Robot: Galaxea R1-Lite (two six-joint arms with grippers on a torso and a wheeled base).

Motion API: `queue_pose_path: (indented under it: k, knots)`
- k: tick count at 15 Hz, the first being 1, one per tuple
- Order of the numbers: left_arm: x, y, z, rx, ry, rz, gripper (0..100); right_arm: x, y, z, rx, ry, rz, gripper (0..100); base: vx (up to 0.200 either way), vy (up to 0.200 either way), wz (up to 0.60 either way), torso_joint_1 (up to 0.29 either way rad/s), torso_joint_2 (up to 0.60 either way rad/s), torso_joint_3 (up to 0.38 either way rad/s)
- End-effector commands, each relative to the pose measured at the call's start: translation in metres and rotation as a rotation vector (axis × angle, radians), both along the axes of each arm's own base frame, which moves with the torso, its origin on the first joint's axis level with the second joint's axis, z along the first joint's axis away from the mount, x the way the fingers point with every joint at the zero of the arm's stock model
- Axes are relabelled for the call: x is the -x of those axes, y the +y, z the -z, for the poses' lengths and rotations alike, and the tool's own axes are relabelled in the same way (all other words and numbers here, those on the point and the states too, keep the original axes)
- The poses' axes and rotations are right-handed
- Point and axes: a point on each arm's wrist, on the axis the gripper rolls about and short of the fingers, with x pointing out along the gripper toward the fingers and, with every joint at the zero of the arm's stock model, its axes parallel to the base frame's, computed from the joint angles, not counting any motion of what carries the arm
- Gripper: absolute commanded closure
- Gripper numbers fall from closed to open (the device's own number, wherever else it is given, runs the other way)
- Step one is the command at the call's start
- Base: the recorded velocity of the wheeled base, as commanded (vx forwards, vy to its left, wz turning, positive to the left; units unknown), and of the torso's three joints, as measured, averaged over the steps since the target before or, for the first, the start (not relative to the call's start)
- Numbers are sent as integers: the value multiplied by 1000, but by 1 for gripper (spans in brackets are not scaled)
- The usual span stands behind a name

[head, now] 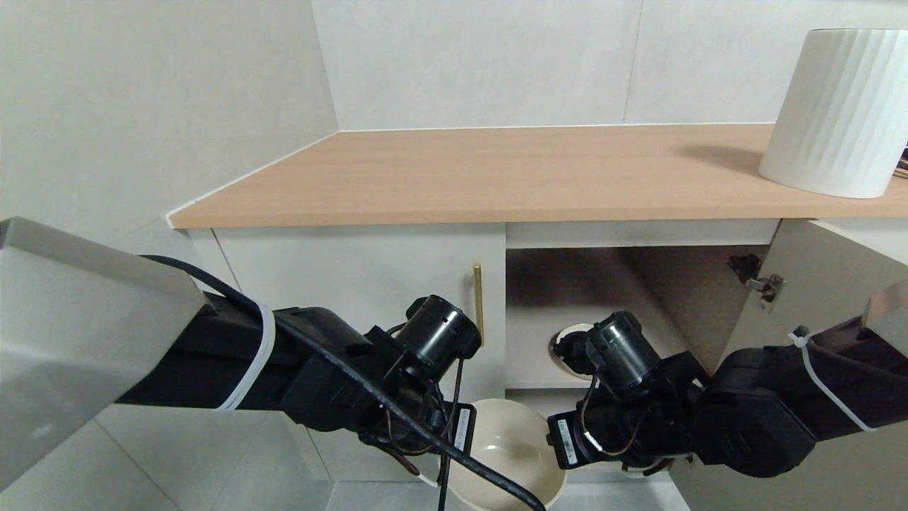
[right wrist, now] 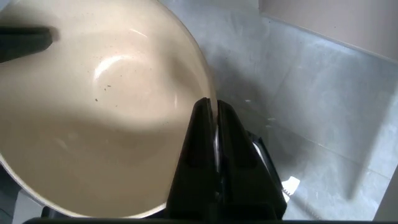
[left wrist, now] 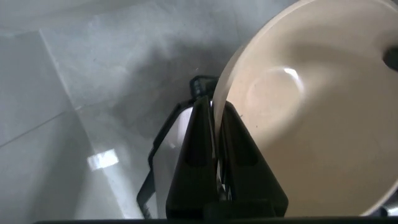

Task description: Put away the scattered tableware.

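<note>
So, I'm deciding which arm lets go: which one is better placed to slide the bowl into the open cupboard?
Right, probably. The right gripper and left gripper both clamp the bowl, but the right one sits before the open compartment, the left before the closed door.

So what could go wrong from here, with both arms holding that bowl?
The left gripper and right gripper each pinch only the thin rim of the bowl, on opposite sides; uneven arm motion could drop it onto the tiled floor. Going in, it could knock the white dish inside the cabinet.
</note>
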Motion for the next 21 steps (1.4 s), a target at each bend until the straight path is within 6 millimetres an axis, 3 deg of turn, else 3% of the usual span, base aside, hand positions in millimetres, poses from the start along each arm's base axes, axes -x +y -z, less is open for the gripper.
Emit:
queue_pose_path:
  k: [1,8,9,17,19,21]
  knots:
    - [0,0,0,-6,2,-2,100,0,-1,1,8,5,4,100,0,0,0,0,0,0]
    - [0,1,0,-8,4,-3,100,0,-1,2,11,4,8,100,0,0,0,0,0,0]
    - [1,1,1,-10,7,-2,0,-1,-1,3,14,6,9,100,0,0,0,0,0,0]
    - [-1,1,2,-8,6,-8,0,-11,-10,18,128,-21,79,100,0,0,0,0,0,0]
    - [-1,1,1,-6,3,-8,0,-28,-23,35,238,-45,199,100,0,0,0,0,0,0]
    - [0,2,-1,-4,1,-8,0,-38,-35,35,251,-55,262,100,0,0,0,0,0,0]
